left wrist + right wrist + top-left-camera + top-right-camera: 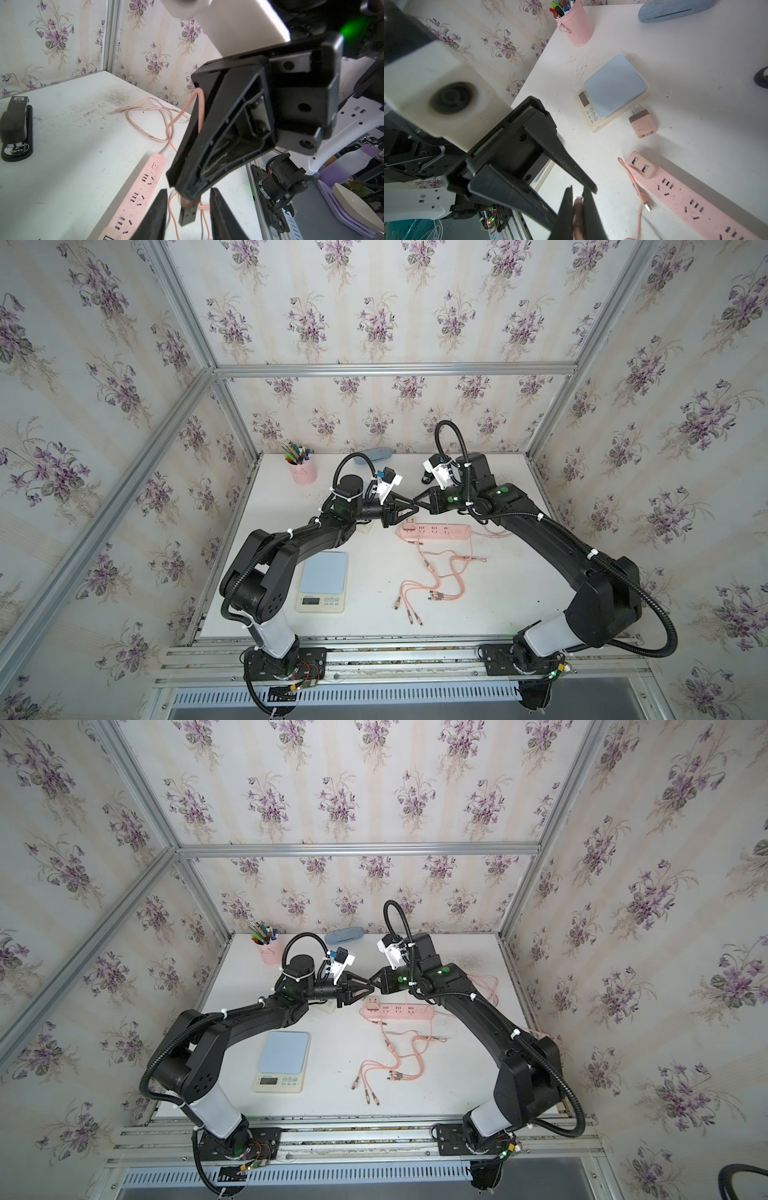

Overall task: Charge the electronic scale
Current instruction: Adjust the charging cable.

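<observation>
Plug (187, 217), above strip (143, 187): right gripper (577, 193) clamped it; left gripper (189, 190) stood open astride. Mistimed release could have dropped it.

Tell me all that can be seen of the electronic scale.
The electronic scale is a flat slab with rounded corners: a cream body that looks like plastic, and a pale blue weighing plate on top. Its front strip, facing the robot, carries a small display and three round buttons. It lies level on the white table, on the robot's left side. Nothing rests on it and no cable is seen plugged in. A pink charger block lies close by, not touching.
</observation>
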{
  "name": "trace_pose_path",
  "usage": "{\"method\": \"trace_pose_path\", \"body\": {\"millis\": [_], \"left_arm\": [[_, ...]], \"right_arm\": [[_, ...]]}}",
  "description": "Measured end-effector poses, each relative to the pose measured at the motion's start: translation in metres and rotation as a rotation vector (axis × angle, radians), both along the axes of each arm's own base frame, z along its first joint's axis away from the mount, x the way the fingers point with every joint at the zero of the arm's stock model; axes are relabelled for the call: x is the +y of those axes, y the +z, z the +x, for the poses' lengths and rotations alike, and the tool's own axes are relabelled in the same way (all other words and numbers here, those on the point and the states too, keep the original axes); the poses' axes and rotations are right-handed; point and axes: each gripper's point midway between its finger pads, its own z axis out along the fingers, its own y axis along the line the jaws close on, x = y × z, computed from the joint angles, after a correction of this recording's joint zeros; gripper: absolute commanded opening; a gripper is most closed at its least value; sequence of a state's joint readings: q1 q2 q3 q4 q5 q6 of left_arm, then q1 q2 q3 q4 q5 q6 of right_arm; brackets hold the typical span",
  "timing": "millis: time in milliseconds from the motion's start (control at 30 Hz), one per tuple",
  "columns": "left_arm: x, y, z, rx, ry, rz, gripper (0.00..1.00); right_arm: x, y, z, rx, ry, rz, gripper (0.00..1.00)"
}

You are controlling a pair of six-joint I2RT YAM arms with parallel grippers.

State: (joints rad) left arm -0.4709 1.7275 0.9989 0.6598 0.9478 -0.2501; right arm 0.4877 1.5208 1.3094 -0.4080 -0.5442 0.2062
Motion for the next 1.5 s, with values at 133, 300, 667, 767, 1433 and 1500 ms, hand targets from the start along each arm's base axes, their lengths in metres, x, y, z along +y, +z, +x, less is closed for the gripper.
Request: {"method": "trace_pose_path", "body": {"millis": [133, 300, 667, 767, 1433, 1500], "left_arm": [[-0.001, 0.002, -0.001, 0.009, -0.006, -0.005, 0.3], [-0.001, 0.003, -0.002, 0.021, -0.011, -0.01, 0.3], [-0.002, 0.002, -0.001, 0.046, -0.021, -0.014, 0.2], [-0.004, 0.002, 0.0, 0.06, -0.027, -0.018, 0.14], [-0.005, 0.015, -0.007, -0.198, 0.251, 0.201, 0.0], [-0.002, 0.009, -0.004, -0.264, 0.321, 0.281, 0.0]], "right_arm": [[0.002, 0.004, 0.0, -0.005, 0.013, 0.021, 0.0], [0.003, 0.005, -0.001, -0.007, 0.018, 0.027, 0.0], [-0.004, 0.006, 0.0, -0.002, 0.001, 0.036, 0.0], [-0.004, 0.007, 0.001, 0.003, -0.009, 0.042, 0.0], [-0.017, 0.016, 0.012, 0.167, -0.294, 0.163, 0.47], [-0.014, 0.012, 0.008, 0.208, -0.309, 0.172, 0.41]]}}
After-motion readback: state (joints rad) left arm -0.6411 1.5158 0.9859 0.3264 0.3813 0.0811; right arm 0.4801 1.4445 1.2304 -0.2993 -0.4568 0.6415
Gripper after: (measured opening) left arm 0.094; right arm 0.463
